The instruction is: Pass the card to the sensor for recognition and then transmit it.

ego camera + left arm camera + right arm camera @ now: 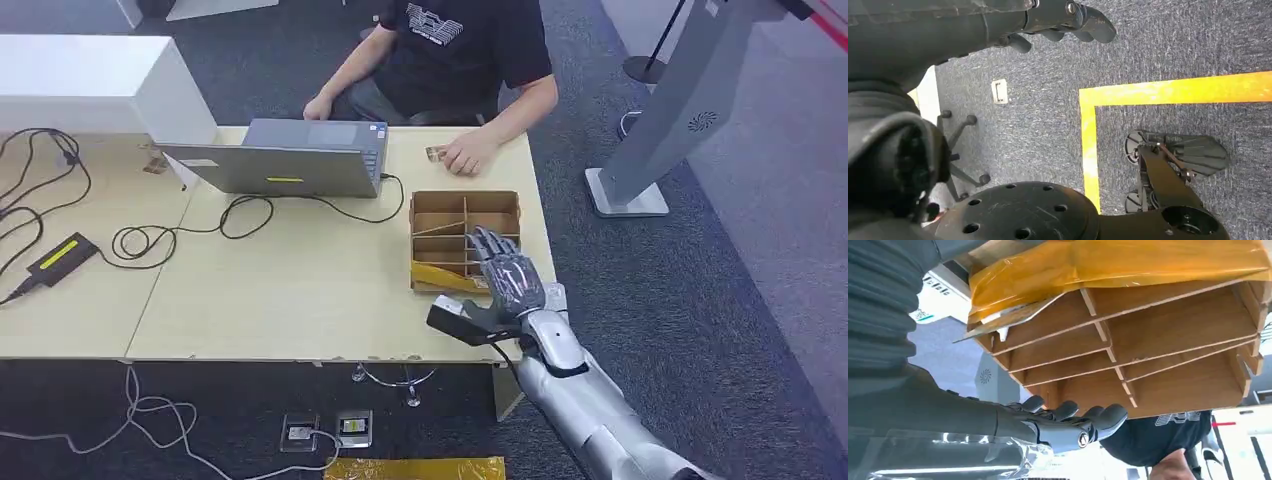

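A cardboard box with thin dividers forming several compartments takes up most of the frame. Yellow tape covers one end of it, with a pale flat sheet sticking out from under the tape. The right robot hand reaches beside the box, fingers extended and apart, holding nothing. Beyond the box sits a person in a black shirt.

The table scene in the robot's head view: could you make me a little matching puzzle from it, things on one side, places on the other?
Things:
1. laptop
2. cardboard divider box
3. right hand
4. small black device

Places:
A. over the box's near edge
B. far left of the table
C. by the table's right edge
D. back of the table, before the person

Pairs: 1-D, 2-C, 3-A, 4-B
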`<move>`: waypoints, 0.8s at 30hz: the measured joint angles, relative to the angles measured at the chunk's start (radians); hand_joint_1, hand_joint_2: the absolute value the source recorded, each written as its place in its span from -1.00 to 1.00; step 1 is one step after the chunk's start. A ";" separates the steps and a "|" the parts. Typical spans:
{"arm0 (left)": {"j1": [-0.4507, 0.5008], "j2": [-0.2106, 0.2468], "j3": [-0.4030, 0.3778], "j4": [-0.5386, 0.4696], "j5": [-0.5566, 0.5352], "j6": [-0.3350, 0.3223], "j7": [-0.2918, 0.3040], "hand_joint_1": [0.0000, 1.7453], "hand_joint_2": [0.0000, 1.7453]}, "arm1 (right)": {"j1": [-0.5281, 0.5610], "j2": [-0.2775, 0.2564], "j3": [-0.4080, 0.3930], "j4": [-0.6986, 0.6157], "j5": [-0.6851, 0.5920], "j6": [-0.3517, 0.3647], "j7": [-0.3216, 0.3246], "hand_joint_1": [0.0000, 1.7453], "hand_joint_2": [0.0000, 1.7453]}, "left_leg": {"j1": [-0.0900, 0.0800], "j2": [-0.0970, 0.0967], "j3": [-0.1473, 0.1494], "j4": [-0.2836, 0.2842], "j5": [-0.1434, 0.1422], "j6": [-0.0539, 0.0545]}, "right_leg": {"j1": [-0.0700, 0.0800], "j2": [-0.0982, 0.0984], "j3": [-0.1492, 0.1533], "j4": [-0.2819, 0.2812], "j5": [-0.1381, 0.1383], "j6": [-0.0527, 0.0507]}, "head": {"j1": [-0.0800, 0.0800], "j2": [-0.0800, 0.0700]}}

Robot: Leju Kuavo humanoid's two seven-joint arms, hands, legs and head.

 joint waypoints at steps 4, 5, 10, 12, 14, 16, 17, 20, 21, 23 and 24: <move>0.000 0.000 0.000 0.000 -0.001 0.001 0.000 -1.00 -1.00 | 0.000 -0.002 0.000 0.000 0.024 -0.005 0.020 1.00 1.00 | 0.000 0.000 0.000 0.000 0.000 0.000 | 0.000 0.000 0.000 0.000 0.000 0.000 | 0.000 0.000; 0.000 0.000 0.000 0.000 -0.001 0.002 0.000 -1.00 -1.00 | 0.000 -0.002 0.000 0.001 0.043 -0.011 0.028 1.00 1.00 | 0.000 0.000 0.000 0.000 0.000 0.000 | 0.000 0.000 0.000 0.000 0.000 0.000 | 0.000 0.000; 0.000 0.000 0.000 0.000 -0.002 0.011 0.000 -1.00 -1.00 | 0.000 -0.002 0.000 0.001 0.085 -0.029 0.043 1.00 1.00 | 0.000 0.000 0.000 0.000 0.000 0.000 | 0.000 0.000 0.000 0.000 0.000 0.000 | 0.000 0.000; 0.000 0.000 0.000 0.000 -0.002 0.013 0.000 -1.00 -1.00 | 0.000 -0.002 0.000 0.001 0.093 -0.029 0.049 1.00 1.00 | 0.000 0.000 0.000 0.000 0.000 0.000 | 0.000 0.000 0.000 0.000 0.000 0.000 | 0.000 0.000; 0.000 0.000 0.000 0.000 -0.001 0.015 0.000 -1.00 -1.00 | 0.000 -0.002 0.000 0.001 0.102 -0.029 0.056 1.00 1.00 | 0.000 0.000 0.000 0.000 0.000 0.000 | 0.000 0.000 0.000 0.000 0.000 0.000 | 0.000 0.000; 0.000 0.000 0.000 0.000 -0.001 0.015 0.000 -1.00 -1.00 | 0.000 -0.002 0.000 0.001 0.108 -0.027 0.061 1.00 1.00 | 0.000 0.000 0.000 0.000 0.000 0.000 | 0.000 0.000 0.000 0.000 0.000 0.000 | 0.000 0.000; 0.000 0.000 0.000 0.000 -0.001 0.015 0.000 -1.00 -1.00 | 0.000 -0.002 0.000 0.001 0.110 -0.027 0.064 1.00 1.00 | 0.000 0.000 0.000 0.000 0.000 0.000 | 0.000 0.000 0.000 0.000 0.000 0.000 | 0.000 0.000; 0.000 0.000 0.000 0.000 0.000 0.015 0.000 -1.00 -1.00 | 0.000 -0.002 0.000 0.001 0.116 -0.024 0.070 1.00 1.00 | 0.000 0.000 0.000 0.000 0.000 0.000 | 0.000 0.000 0.000 0.000 0.000 0.000 | 0.000 0.000; 0.000 0.000 0.000 0.000 0.000 0.016 0.000 -1.00 -1.00 | 0.000 -0.002 0.000 0.001 0.118 -0.023 0.071 1.00 1.00 | 0.000 0.000 0.000 0.000 0.000 0.000 | 0.000 0.000 0.000 0.000 0.000 0.000 | 0.000 0.000; 0.000 0.000 0.000 0.000 0.000 0.015 0.000 -1.00 -1.00 | 0.000 -0.002 0.000 0.001 0.124 -0.022 0.077 1.00 1.00 | 0.000 0.000 0.000 0.000 0.000 0.000 | 0.000 0.000 0.000 0.000 0.000 0.000 | 0.000 0.000; 0.000 0.000 0.000 0.000 0.000 0.016 0.000 -1.00 -1.00 | 0.000 -0.002 0.000 0.001 0.126 -0.020 0.079 1.00 1.00 | 0.000 0.000 0.000 0.000 0.000 0.000 | 0.000 0.000 0.000 0.000 0.000 0.000 | 0.000 0.000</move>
